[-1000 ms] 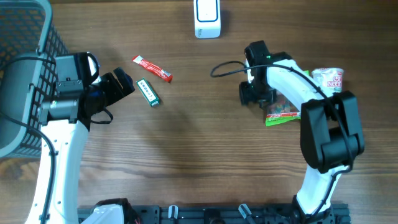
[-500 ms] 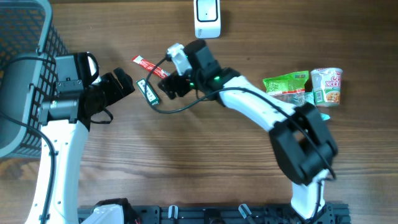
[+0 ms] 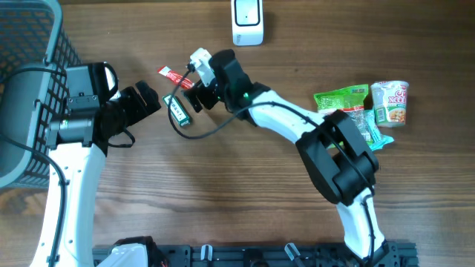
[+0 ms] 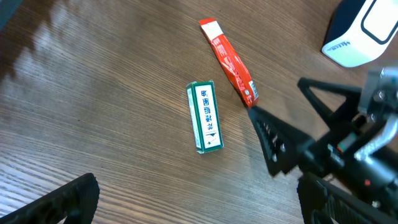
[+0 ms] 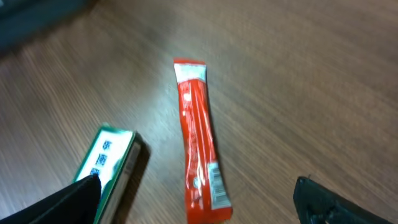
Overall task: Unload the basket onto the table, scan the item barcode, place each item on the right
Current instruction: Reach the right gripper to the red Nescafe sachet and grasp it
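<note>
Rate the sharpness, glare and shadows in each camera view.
Right wrist view: blurred throughout, and the print on the long red plastic sachet and the green rectangular cardboard box is smeared. Left wrist view: crisp, with the box's lettering legible and pale glare on the wooden table at upper left. Overhead view: sharp, evenly lit, only faint shadows.

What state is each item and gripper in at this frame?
red sachet: flat on table, not gripped.
green box: flat on table, label up, apart from sachet.
scanner: at far table edge, untouched.
green snack bag: lying beside the cup.
noodle cup: on table, untouched.
left gripper: open, empty.
right gripper: open, empty, at sachet's end.
</note>
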